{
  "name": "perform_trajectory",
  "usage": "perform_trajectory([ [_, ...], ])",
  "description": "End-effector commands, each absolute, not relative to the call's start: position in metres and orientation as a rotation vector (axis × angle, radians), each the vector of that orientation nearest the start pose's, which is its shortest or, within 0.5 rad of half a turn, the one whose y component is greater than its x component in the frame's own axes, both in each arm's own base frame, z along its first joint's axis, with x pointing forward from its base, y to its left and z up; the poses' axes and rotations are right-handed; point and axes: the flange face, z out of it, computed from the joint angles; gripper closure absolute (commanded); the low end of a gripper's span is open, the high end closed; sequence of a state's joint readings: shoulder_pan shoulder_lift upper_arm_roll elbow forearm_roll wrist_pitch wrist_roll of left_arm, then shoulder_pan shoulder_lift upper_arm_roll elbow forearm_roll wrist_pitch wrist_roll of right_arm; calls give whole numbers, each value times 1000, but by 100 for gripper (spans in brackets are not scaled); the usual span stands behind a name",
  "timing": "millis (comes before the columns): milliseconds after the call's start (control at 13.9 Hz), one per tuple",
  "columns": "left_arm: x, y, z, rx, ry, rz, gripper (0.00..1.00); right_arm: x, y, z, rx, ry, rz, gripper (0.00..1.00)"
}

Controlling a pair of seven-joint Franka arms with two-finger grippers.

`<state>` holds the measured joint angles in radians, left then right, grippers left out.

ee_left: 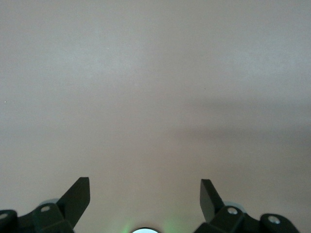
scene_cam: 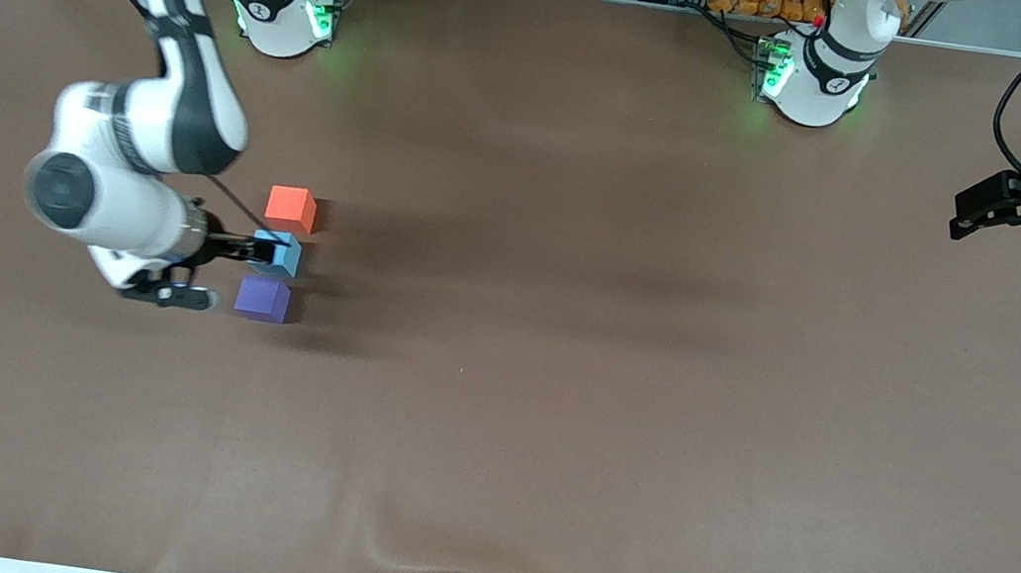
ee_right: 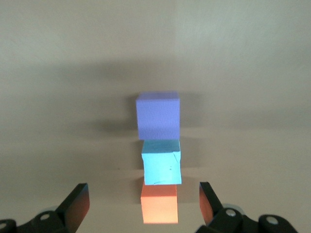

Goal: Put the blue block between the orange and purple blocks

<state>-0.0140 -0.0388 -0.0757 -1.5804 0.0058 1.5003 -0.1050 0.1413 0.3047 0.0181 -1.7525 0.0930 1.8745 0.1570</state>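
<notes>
Blocks sit in a short row on the brown desk (scene_cam: 547, 452), toward the right arm's end. The orange block (scene_cam: 291, 208) lies farthest from the front camera, the purple block (scene_cam: 263, 300) nearest to it, and the blue block (scene_cam: 277, 253) rests on the desk between the two. From the front, small gaps show on both sides of the blue block, so it appears to touch neither neighbour. In the right wrist view the three line up, purple (ee_right: 158, 116), blue (ee_right: 162, 161) and orange (ee_right: 159, 203), the blue one turned slightly askew against the others.

The right hand (scene_cam: 251, 248) hovers well above the desk near the blue block, on the side toward the right arm's end of the desk. Its fingers (ee_right: 77, 201) are spread wide, one on either side of the row in the wrist view, and they pinch nothing; the blue block stands free between and ahead of them.

The left arm waits well apart from the blocks, at its own end of the desk. The left hand (scene_cam: 970, 216) hangs over bare desk there. Its fingers (ee_left: 77, 196) are also spread wide with nothing between them, and its wrist view shows only plain desk surface (ee_left: 155, 97) crossed by soft shadow.
</notes>
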Motion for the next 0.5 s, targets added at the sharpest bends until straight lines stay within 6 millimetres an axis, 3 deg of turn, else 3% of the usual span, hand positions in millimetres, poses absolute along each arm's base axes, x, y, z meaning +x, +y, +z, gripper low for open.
perform_trajectory([
  [0,528,-49,638,-3142,-48,47,0,640,88,458,-3057,46,252,0],
  [144,528,-49,638,-3142,-50,47,0,644,56,500,-3046,110,251,0],
  [431,527,-50,638,-3143,-24,49,0,627,53,568,-3072,86,266,0],
])
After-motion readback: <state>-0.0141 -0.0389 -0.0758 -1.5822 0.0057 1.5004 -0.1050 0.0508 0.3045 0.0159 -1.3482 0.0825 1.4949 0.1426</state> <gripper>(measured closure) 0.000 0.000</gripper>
